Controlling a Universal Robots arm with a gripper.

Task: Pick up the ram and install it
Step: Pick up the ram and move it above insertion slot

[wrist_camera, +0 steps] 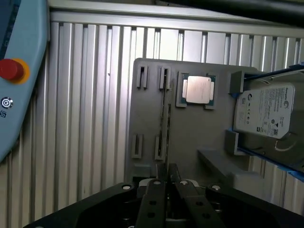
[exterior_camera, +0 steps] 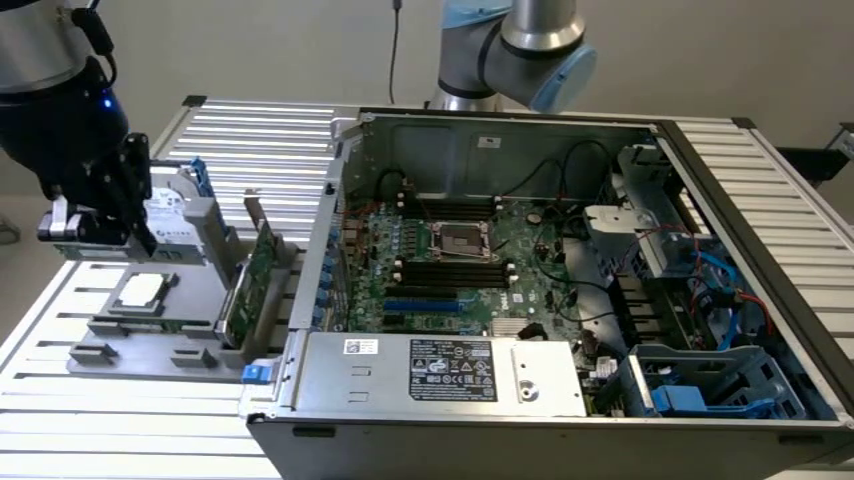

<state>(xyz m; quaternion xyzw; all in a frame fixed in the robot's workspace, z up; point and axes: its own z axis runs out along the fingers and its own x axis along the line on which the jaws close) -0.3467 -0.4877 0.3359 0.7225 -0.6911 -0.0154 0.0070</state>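
Wrist view, entry 1: end effector [wrist_camera: 166, 170], black, its fingers pressed almost together on a thin dark strip seen edge-on, apparently the ram [wrist_camera: 166, 128]. The strip runs out from the fingertips over a grey fixture tray [wrist_camera: 190, 137], in line with one pair of the tray's slotted blocks.

Exterior view, same item: end effector [exterior_camera: 100, 245] hangs over the tray [exterior_camera: 140, 340] near its edge at the exterior view's left, just beside the hard drive [exterior_camera: 174, 215].

Entry 2: tray, set on a ribbed aluminium surface [exterior_camera: 120, 430]. It carries:
- a CPU [exterior_camera: 140, 292] lying flat in a recess;
- the hard drive, propped in a blue-edged bracket;
- a green expansion card [exterior_camera: 251, 275], upright along the tray edge nearest the computer case [exterior_camera: 481, 150].

Entry 3: computer case, open, just beside the tray on the same surface.
- The motherboard [exterior_camera: 534, 285] has black memory slots [exterior_camera: 454, 268] next to the CPU socket [exterior_camera: 461, 238].
- The power supply [exterior_camera: 441, 365] lies along the near wall.

Entry 4: pendant [wrist_camera: 23, 95] with a red button [wrist_camera: 10, 70], well apart from the tray.
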